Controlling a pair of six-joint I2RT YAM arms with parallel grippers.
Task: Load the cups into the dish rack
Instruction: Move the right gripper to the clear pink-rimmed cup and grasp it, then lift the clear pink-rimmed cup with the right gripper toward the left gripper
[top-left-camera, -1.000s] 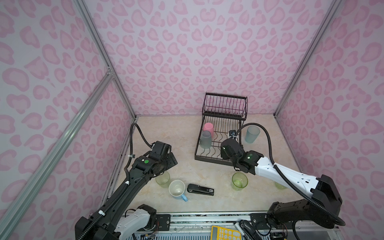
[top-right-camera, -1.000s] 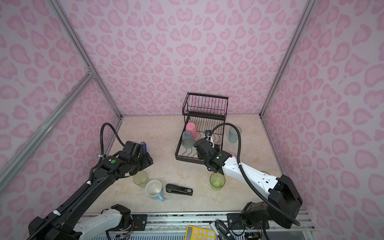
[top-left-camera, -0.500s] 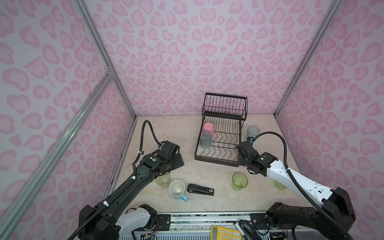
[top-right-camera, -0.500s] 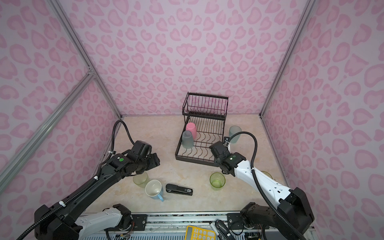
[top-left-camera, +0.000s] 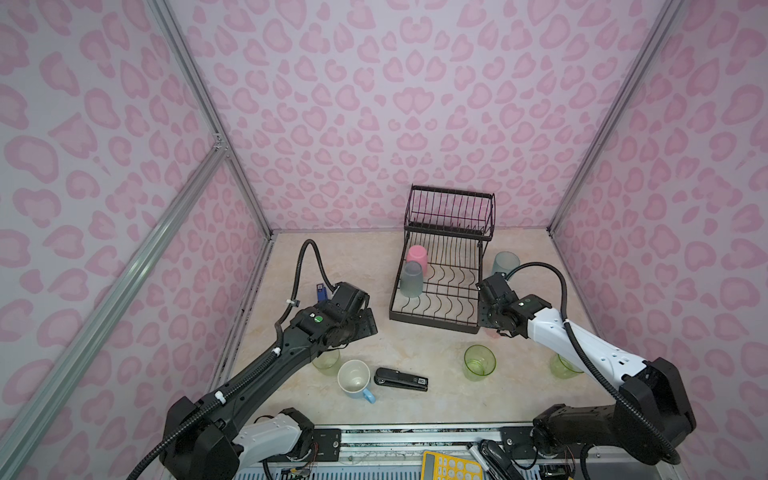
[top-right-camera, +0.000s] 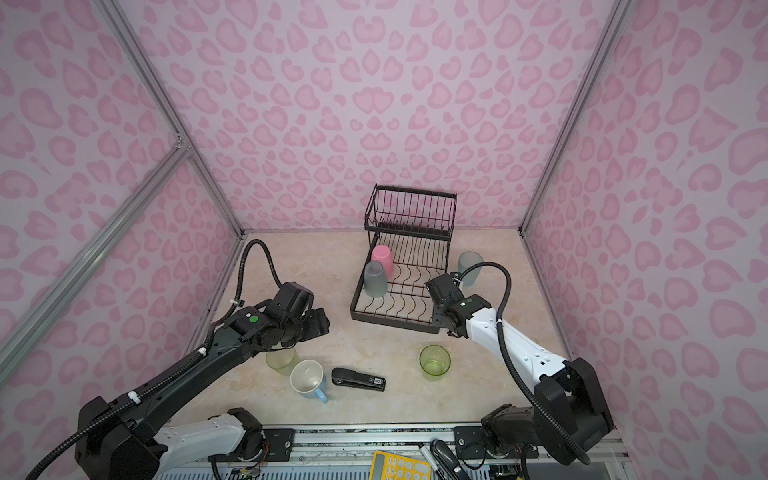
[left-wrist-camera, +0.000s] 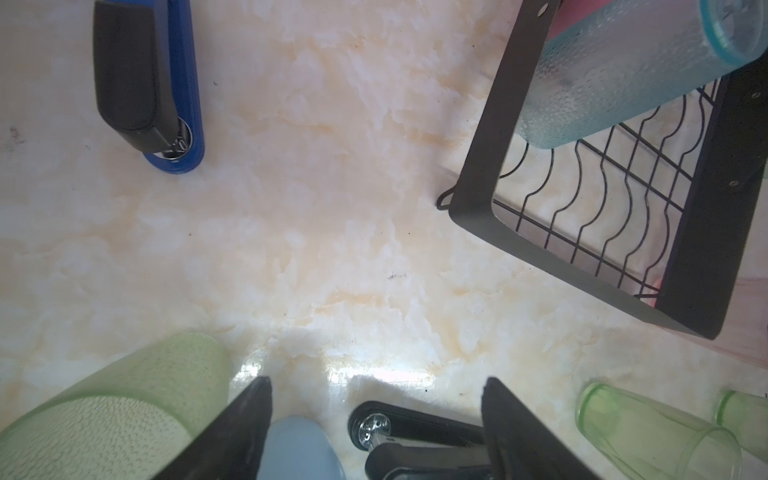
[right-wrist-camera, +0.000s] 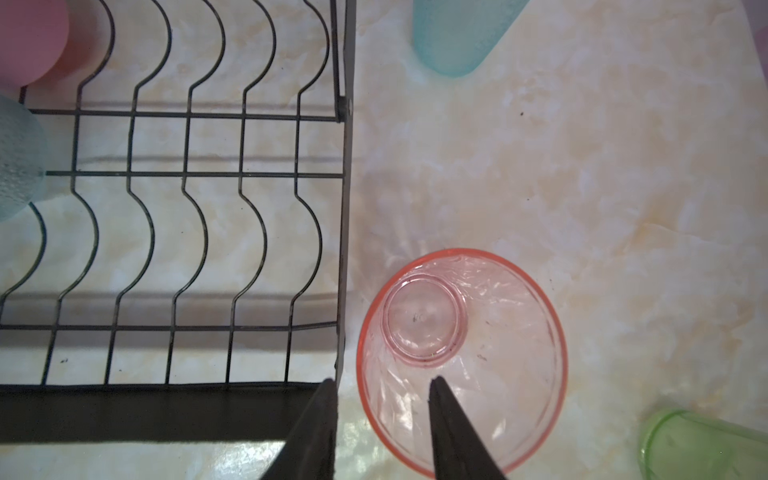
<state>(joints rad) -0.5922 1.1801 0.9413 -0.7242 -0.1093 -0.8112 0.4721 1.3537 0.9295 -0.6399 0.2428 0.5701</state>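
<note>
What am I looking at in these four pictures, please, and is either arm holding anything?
Two robot arms, left and right, work at a table. Two pictures look down from two overhead cameras; the other two come from a camera on each wrist. The wire dish rack holds a pink cup and a frosted cup. Loose on the table are a mug, a clear green cup, a black stapler, a blue stapler and other cups. The left claw is open and empty. The right claw straddles the rim of a pinkish cup beside the rack, one finger inside, not pinching it.
</note>
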